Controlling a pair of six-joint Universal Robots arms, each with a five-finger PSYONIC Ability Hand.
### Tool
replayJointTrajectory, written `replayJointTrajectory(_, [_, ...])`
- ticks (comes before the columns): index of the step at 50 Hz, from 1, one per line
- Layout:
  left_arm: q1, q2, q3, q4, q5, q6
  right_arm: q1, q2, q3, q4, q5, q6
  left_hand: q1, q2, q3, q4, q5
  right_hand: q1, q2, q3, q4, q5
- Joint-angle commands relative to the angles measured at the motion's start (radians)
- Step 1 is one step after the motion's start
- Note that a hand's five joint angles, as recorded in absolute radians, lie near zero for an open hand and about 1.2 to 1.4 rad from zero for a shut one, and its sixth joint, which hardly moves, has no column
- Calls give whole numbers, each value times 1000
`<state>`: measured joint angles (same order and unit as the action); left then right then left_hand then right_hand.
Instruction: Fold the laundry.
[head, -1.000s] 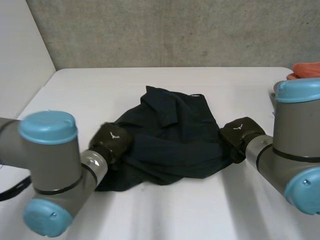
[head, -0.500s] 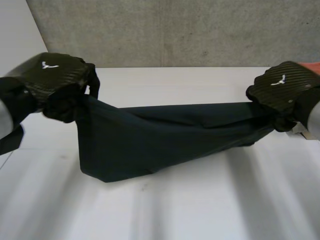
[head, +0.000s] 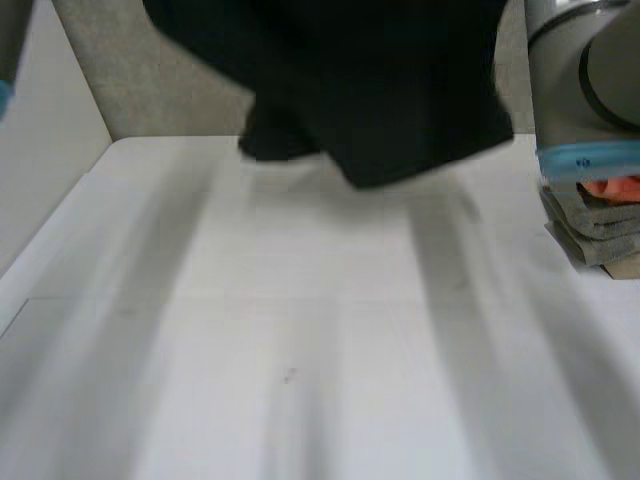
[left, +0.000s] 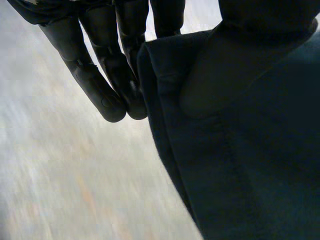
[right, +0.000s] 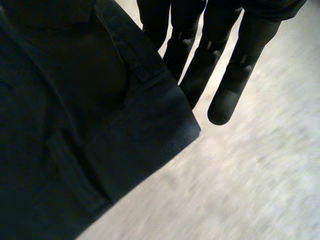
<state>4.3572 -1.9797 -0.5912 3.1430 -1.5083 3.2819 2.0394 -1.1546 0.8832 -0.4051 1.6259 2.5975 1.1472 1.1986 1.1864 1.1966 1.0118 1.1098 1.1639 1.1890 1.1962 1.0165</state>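
- left hand (left: 92, 80): fingers near straight and side by side, with the thumb across them on the other face of the cloth. it's pinching the dark garment (head: 380, 90) at a hemmed edge, and the hem runs right beside the fingertips.
- dark garment: hangs bunched between the two sets of fingers and droops below them, over the far part of the white table (head: 300, 350). the lower edge looks clear of the tabletop, but it's too blurred to be sure.
- right hand (right: 232, 85): same grip, straight fingers behind the cloth and thumb on the front. a hemmed corner is clamped and pokes out just beside the fingertips.
- right arm (head: 580, 80): upright, just beside the garment's right side.
- stack of folded cloths (head: 590, 225): grey with an orange one on top, at the table's right edge, well apart from both sets of fingers.
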Motion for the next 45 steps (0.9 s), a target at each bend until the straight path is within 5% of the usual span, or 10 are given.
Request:
replayJointTrajectory(1, [12, 107, -176, 92, 39, -73, -2, 24, -33, 41, -35, 6, 249, 198, 210, 200, 210, 286, 232, 207, 200, 205])
replayJointTrajectory(7, [21, 148, -418, 95, 91, -73, -27, 35, 48, 123, -40, 19, 249, 198, 210, 200, 210, 286, 232, 207, 200, 205])
replayJointTrajectory(20, [18, 4, -949, 132, 126, 22, -67, 115, 580, 207, -153, 1, 249, 198, 210, 200, 210, 286, 232, 207, 200, 205])
replayJointTrajectory(33, [-8, 294, -1180, -245, 129, 185, -50, -112, 828, 560, -101, -301, 249, 198, 210, 200, 210, 286, 232, 207, 200, 205])
replayJointTrajectory(41, [-16, 372, -1233, -342, 155, 263, -80, -198, 893, 712, -107, -398, 249, 198, 210, 200, 210, 286, 232, 207, 200, 205])
replayJointTrajectory(43, [-22, 369, -1224, -340, 158, 277, -87, -201, 896, 701, -110, -392, 45, -6, 6, -4, 6, 286, 232, 207, 200, 205])
replayJointTrajectory(45, [-22, 358, -1198, -331, 160, 298, -97, -201, 895, 669, -112, -370, -404, -455, -443, -453, -443, 286, 232, 207, 200, 205])
